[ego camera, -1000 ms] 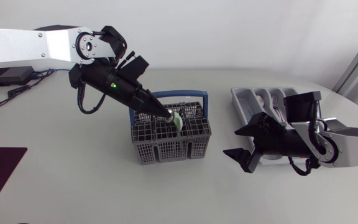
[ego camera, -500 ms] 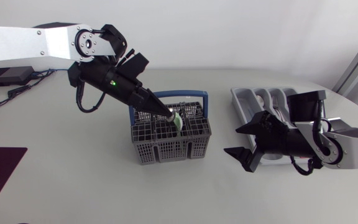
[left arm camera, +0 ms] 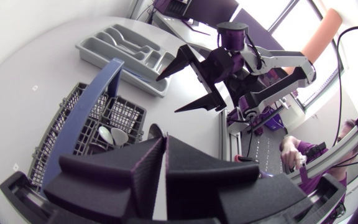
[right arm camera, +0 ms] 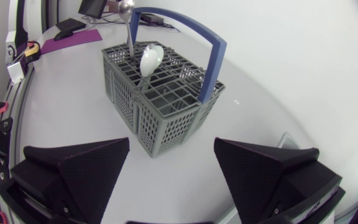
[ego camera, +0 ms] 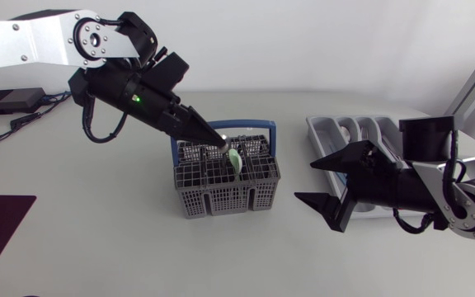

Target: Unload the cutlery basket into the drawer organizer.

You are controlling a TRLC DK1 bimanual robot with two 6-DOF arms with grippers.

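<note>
Grey cutlery basket point(ego camera: 221, 198), blue handle point(ego camera: 237, 124)

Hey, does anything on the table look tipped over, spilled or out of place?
Nothing stands out. The grey mesh cutlery basket with the blue handle stands upright with spoons inside, and the grey plastic drawer organizer lies flat on the table. Nothing is spilled.

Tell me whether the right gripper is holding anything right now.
No: the fingers of the right gripper stand wide apart with nothing between them, and the cutlery basket sits ahead, untouched.
</note>
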